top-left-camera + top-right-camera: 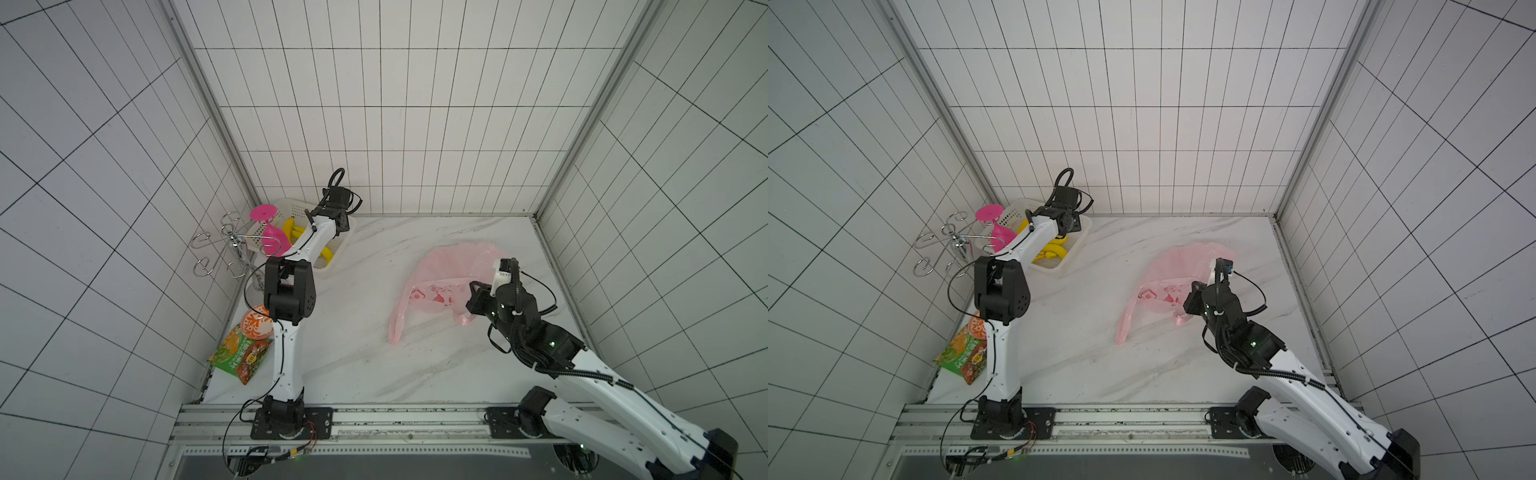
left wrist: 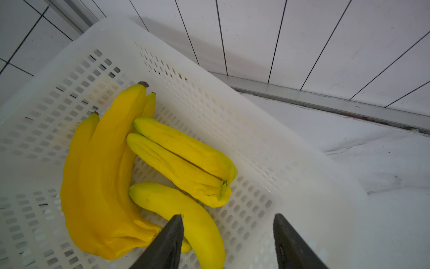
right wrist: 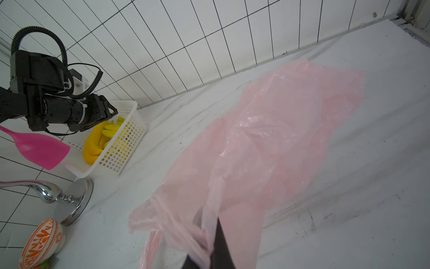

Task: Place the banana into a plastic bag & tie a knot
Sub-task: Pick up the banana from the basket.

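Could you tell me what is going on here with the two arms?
The left hand hangs over the white basket in the far corner, jaws open around one end of a loose banana, with no grip on it yet as far as I can see. The right hand is shut on the edge of the pink plastic bag, which lies spread on the marble table. The bag holds no banana yet and its handles are untied.

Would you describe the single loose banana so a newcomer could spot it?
Look in the white perforated plastic basket at the marble table's far left corner. There, it is the lone yellow banana by the left claw, unattached to either bunch.
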Available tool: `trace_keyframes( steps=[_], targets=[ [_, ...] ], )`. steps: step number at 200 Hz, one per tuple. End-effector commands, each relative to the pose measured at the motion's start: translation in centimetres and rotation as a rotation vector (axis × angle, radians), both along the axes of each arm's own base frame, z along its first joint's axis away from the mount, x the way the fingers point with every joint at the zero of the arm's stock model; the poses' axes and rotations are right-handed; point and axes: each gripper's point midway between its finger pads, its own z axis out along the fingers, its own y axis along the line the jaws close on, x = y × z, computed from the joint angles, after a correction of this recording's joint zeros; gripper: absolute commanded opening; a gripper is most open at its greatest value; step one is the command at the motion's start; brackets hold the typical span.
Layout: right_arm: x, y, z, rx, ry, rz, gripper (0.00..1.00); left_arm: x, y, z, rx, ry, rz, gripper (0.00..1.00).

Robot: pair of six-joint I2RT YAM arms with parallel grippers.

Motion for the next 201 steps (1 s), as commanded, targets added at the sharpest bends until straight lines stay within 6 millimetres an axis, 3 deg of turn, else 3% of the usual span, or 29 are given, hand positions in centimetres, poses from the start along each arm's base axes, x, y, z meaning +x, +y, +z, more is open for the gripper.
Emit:
trace_keyframes(
  steps=[1, 42, 106, 146, 201],
  targets=[
    [-0.4, -0.5, -2.3, -0.032, 0.040, -0.002, 0.00, 0.8, 0.4, -1.7, 0.012, 0.053, -0.056, 0.61],
    [-0.5, -0.4, -2.7, -0.030, 0.052, 0.007, 0.00, 1.8, 0.7, -3.6, 0.004, 0.084, -0.091, 0.58],
    [-0.4, -0.3, -3.1, -0.041, 0.063, 0.017, 0.00, 3.0, 0.9, -4.9, -0.011, 0.085, -0.128, 0.51],
    [-0.5, -0.5, -3.3, -0.046, 0.069, 0.015, 0.00, 3.1, 0.9, -6.2, -0.026, 0.108, -0.131, 0.42],
    [-0.6, -0.5, -3.6, -0.048, 0.077, 0.020, 0.00, 3.2, 0.4, -6.3, -0.049, 0.103, -0.148, 0.21]
  ],
)
